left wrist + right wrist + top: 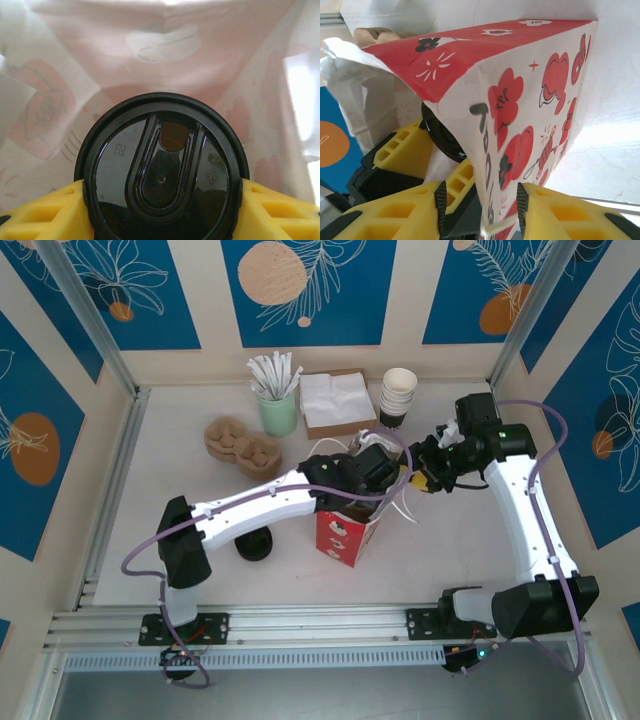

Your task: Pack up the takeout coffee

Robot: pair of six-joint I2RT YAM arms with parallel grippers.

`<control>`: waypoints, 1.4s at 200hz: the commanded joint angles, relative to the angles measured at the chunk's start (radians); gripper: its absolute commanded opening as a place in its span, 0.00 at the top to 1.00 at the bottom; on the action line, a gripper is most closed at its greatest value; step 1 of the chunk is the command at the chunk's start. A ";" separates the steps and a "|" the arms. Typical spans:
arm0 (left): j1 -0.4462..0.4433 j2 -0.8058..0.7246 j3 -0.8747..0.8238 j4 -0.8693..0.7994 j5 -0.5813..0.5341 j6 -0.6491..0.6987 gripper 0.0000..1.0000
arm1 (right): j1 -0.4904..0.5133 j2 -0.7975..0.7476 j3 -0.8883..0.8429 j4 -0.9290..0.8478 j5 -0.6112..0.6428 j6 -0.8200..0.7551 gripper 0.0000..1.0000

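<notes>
Takeout coffee (162, 175), a small paper cup with a round black plastic lid, sits inside the red-and-white flower-printed paper bag (520, 100). We see the bag's pale inner walls around it on the far side and both flanks. The lid faces squarely up at the left wrist camera, so we read the cup's long axis as in line with the left gripper (365, 472) and pointing down into the bag. The yellow fingers (45, 215) are clenched on the cup just under the lid rim, one on each side. The cup's base is hidden, so we can't tell whether it's on the bag floor or hanging above it. Our read is that the next move is straight along that axis: lower, release, pull back up through the mouth without catching the rim. The left arm owns this, as it's the one on the cup. The right gripper (480, 210) is at the bag's right side, jaws apart astride the upper wall. Paper runs between the pads, and we don't see them pressed onto it. The bag stands mid-table (180, 450) between the arms. Risk as we see it: with the wall not pinned, the bag could shift when the fingers spread.
</notes>
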 commanded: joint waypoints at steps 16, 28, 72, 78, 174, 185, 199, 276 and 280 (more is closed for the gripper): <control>-0.005 -0.054 -0.051 0.086 -0.035 0.050 0.39 | 0.027 0.024 0.003 0.003 -0.008 0.010 0.60; -0.003 -0.062 -0.065 0.103 -0.026 0.059 0.39 | 0.028 0.039 0.010 0.005 -0.007 0.011 0.64; 0.015 -0.084 -0.087 0.117 0.000 0.075 0.40 | 0.038 0.073 0.060 0.016 0.012 -0.014 0.94; 0.019 -0.087 -0.087 0.116 0.002 0.074 0.40 | 0.038 0.074 0.065 0.019 0.013 -0.023 0.97; 0.035 -0.165 -0.105 0.114 0.053 0.076 0.40 | 0.039 -0.150 -0.186 0.318 -0.124 -0.167 1.00; 0.037 -0.168 -0.109 0.116 0.053 0.075 0.40 | 0.042 -0.178 -0.220 0.360 -0.137 -0.177 1.00; 0.039 -0.171 -0.111 0.124 0.052 0.077 0.40 | 0.045 -0.217 -0.263 0.407 -0.140 -0.187 1.00; 0.044 -0.166 -0.159 0.168 0.049 0.064 0.40 | 0.034 -0.280 -0.355 0.477 -0.199 -0.218 1.00; 0.047 -0.164 -0.161 0.169 0.048 0.061 0.40 | 0.034 -0.278 -0.355 0.479 -0.200 -0.219 1.00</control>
